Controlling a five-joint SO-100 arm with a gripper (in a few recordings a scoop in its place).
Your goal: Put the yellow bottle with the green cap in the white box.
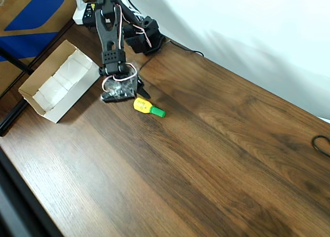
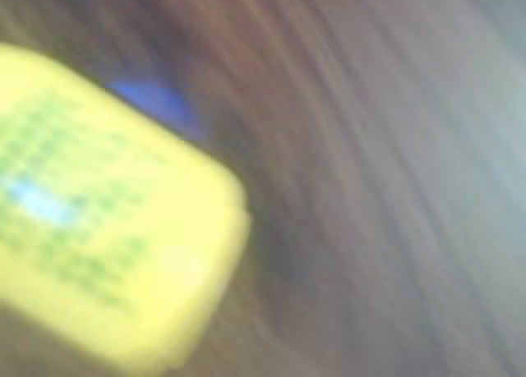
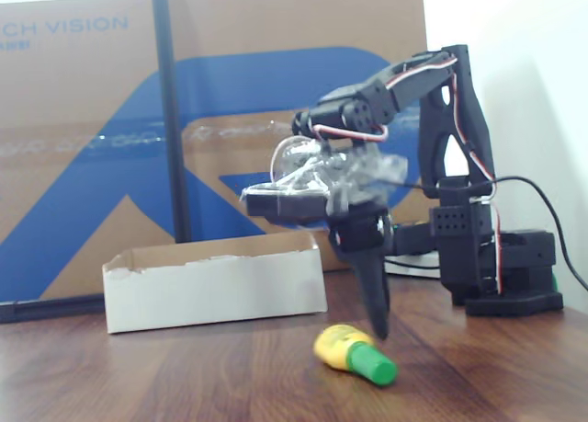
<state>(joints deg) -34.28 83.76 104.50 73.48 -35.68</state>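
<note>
Dark wood-grain table under bright, even light. Behind table, white wall; blue-and-brown cardboard sheet leaning there, 1 black pole before it.

The dark wood-grain worktop carries the yellow bottle with the green cap, lying on its side just beside the hand, and the white box well apart from it.

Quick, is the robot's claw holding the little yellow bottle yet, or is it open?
Gripper: part open; it holds nothing, one finger tip beside the yellow bottle lying on the table.
</note>
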